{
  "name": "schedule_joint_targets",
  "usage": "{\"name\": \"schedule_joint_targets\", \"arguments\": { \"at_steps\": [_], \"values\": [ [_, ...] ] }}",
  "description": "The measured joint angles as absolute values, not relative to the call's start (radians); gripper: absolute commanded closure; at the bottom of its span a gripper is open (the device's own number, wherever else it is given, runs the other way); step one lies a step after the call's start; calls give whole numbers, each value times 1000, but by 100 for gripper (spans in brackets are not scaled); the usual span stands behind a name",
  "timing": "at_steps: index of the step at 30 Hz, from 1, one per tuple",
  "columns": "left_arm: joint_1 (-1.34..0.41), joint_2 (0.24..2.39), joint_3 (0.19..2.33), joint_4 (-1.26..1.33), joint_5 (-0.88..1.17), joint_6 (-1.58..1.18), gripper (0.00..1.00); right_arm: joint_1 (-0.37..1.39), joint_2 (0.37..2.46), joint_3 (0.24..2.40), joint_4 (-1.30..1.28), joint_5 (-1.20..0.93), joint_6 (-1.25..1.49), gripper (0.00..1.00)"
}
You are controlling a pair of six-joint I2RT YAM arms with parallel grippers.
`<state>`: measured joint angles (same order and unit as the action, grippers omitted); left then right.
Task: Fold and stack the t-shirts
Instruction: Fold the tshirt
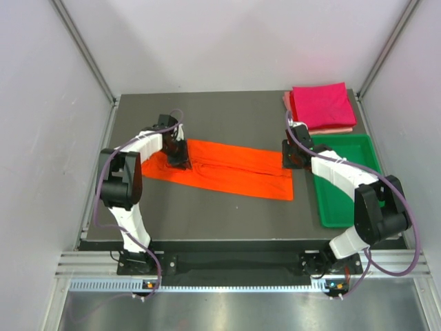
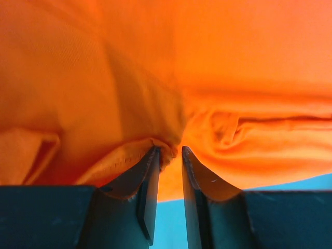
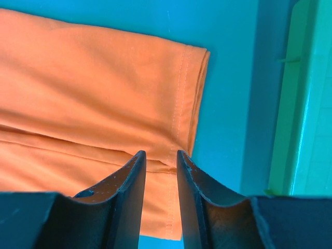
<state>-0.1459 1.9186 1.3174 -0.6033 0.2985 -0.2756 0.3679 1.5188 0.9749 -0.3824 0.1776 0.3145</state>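
Dark tabletop [image 1: 227, 214], and the orange t-shirt [image 1: 234, 169] lies across the middle as a long folded strip. The magenta t-shirt [image 1: 320, 103] sits on the pale pink t-shirt [image 1: 332, 129] at the far right corner, beyond the green tray [image 1: 344, 189]. Left gripper [image 2: 169, 151] is part open over bunched orange cloth at the left end; right gripper [image 3: 161, 154] sits over the right hem, fingers a sliver apart, grip impossible to call.

The right gripper [image 3: 161, 155] is hanging over the right end of the orange t-shirt [image 3: 93, 93], its jaws standing a narrow gap apart above a crease beside the stitched hem [image 3: 182, 98]. The shirt is lying flat on the table [image 3: 233, 78], stretching off left. The green tray [image 3: 306, 104] is sitting further right, apart from the cloth.
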Motion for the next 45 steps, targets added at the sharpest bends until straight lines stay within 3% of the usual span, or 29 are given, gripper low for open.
{"name": "schedule_joint_targets", "arguments": {
  "at_steps": [17,25,30,37,45],
  "values": [
    [-161,1779,1324,-633,37,-307,67,368,1519,972,-382,147,315,67],
    [-45,1784,1326,-627,3,-313,66,416,1519,969,-382,135,324,67],
    [-41,1837,1351,-634,1,-313,66,499,1556,1008,-378,117,333,66],
    [-24,1871,1346,-645,-19,-336,68,704,1726,1235,-322,129,342,68],
    [146,1875,1346,-637,-20,-373,70,894,1922,1450,-149,143,248,68]
  ]
}}
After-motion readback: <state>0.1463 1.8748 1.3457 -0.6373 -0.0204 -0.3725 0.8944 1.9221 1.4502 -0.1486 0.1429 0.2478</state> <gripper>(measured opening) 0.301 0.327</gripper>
